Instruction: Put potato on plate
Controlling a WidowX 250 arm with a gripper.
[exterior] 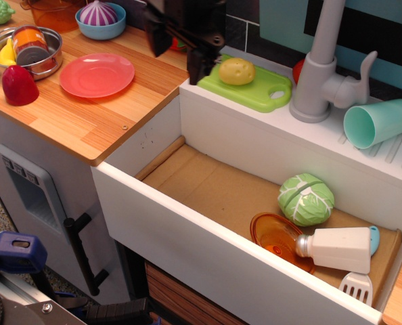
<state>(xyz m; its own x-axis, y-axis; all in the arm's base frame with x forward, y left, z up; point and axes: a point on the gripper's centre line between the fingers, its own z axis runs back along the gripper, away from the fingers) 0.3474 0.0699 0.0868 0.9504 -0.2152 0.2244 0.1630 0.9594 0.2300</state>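
The potato [237, 70] is yellowish-tan with brown specks and lies on a green cutting board [255, 94] at the back rim of the sink. The pink-red plate [97, 75] lies flat and bare on the wooden counter to the left. My black gripper [178, 57] hangs open and empty just left of the potato, above the corner where the counter meets the sink. One fingertip [196, 69] is near the left end of the cutting board. The gripper touches neither the potato nor the plate.
The sink basin holds a green cabbage [306, 199], an orange dish [274, 235], a white bottle [340, 249] and a spatula [355, 287]. A grey faucet [319, 74] and a teal cup [378, 123] stand right. A metal bowl [25, 51], a red toy [19, 86] and a blue bowl [101, 20] stand left.
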